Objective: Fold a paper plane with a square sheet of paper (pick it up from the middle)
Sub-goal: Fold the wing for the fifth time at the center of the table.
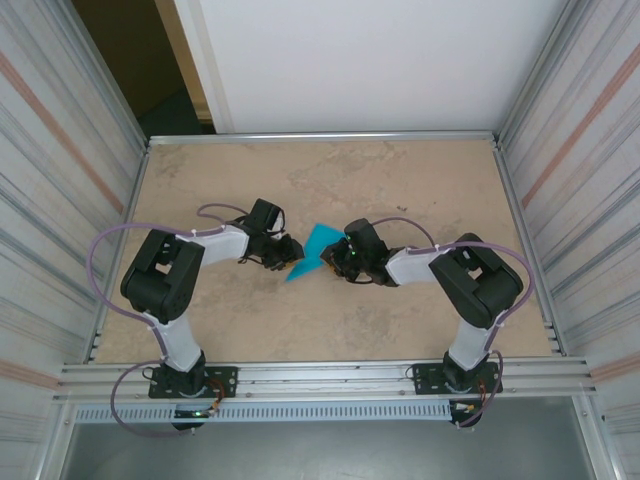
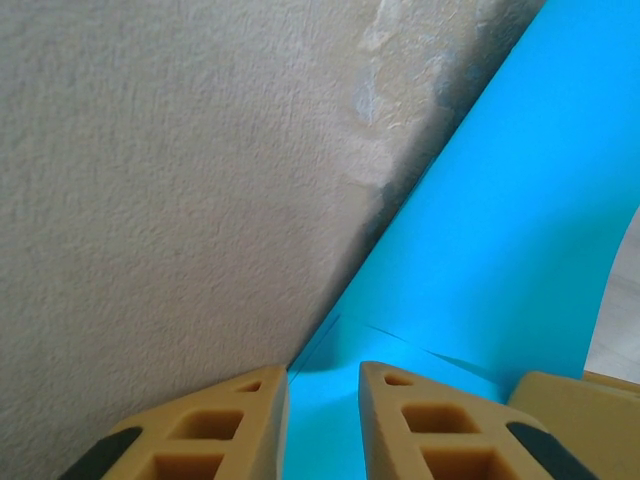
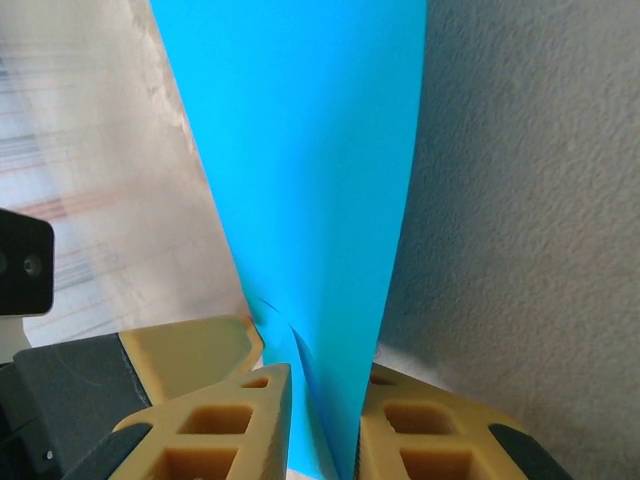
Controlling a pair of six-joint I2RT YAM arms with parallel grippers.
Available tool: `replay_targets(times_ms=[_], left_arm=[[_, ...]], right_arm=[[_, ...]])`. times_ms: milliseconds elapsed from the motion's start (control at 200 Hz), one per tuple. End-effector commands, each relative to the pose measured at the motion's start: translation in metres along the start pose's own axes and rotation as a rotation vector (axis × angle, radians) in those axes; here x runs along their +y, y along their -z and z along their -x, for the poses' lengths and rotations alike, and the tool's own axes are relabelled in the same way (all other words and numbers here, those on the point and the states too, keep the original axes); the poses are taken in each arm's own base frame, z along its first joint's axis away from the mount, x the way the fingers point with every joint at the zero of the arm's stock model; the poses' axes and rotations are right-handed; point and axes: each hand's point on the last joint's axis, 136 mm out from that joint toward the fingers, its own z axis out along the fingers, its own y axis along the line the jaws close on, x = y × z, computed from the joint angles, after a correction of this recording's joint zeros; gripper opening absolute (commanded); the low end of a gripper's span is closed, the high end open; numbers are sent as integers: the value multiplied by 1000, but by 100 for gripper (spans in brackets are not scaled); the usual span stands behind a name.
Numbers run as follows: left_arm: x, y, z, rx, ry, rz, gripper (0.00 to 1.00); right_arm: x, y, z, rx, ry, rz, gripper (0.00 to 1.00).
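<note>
Left hand (image 2: 322, 378) loosening around, right hand (image 3: 325, 375) narrow around, blue paper (image 1: 312, 248); beige mottled table (image 1: 400, 180), corrugated walls (image 1: 60, 150).

Bolted at the bottom of the top view: left arm (image 1: 165, 280) at lower left, right arm (image 1: 480, 285) at lower right. Both bent at the elbow, then reaching low toward the middle of the frame, wrists almost facing each other. Left gripper (image 1: 288, 252) just left of center, right gripper (image 1: 338, 260) just right of center, close but apart. From the left wrist, tan fingers (image 2: 230, 425) at the bottom edge, jaws opening around the blue paper (image 2: 480, 300). From the right wrist, tan fingers (image 3: 420, 440) at the bottom too, jaws nearly together, closing around the same paper.
</note>
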Motion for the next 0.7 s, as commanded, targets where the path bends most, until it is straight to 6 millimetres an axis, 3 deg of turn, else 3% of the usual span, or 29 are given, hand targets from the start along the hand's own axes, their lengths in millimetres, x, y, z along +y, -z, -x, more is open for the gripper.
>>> replay_targets(times_ms=[0,326,571,697], left_arm=[[-4,9,-5,8,1,9,26],[-12,26,0,-50,-33,-15,31],[-44,50,1,-159,-240,-111,43],[-62,53,-7,-195,-397,-131,51]], right_arm=[[8,7,0,-24,-3,26,18],[9,21,6,-77,15,22,8],[3,48,20,-153,13,-16,3],[-3,61,27,-162,-26,-19,3]])
